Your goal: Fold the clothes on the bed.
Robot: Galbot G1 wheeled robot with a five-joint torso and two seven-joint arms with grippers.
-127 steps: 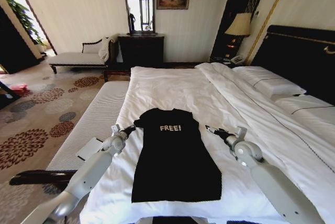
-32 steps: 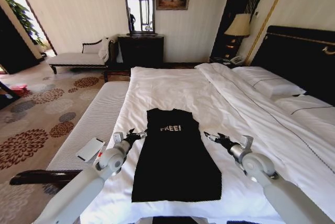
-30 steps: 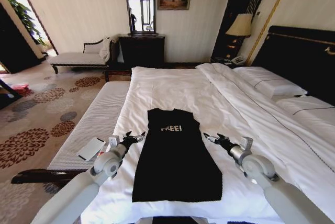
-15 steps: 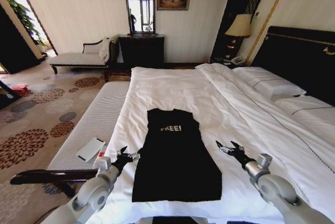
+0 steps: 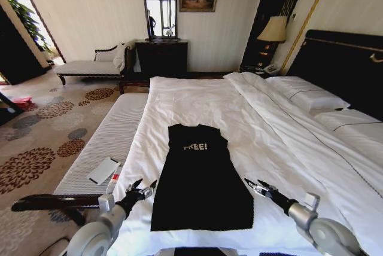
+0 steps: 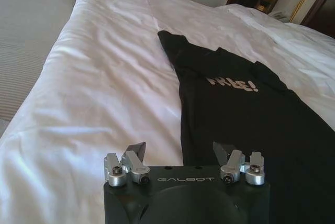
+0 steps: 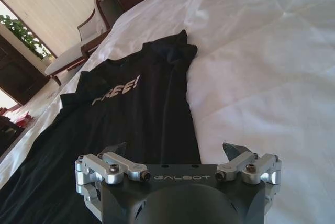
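Black "FREE!" T-shirt [image 5: 200, 178] flat, sleeves folded in, near foot of white bed [image 5: 197, 97]

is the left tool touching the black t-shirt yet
Apart. In the head view the left tool hangs open beside the black T-shirt, with a strip of white duvet showing between its tips and the shirt's edge.

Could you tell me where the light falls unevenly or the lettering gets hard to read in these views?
Head view: daylight blows out the doorway at far left, and the shirt reads as flat black with dim lettering. Left wrist view: sheen on the duvet, lettering soft. Right wrist view: duvet softly lit, lettering crisp, slanted.
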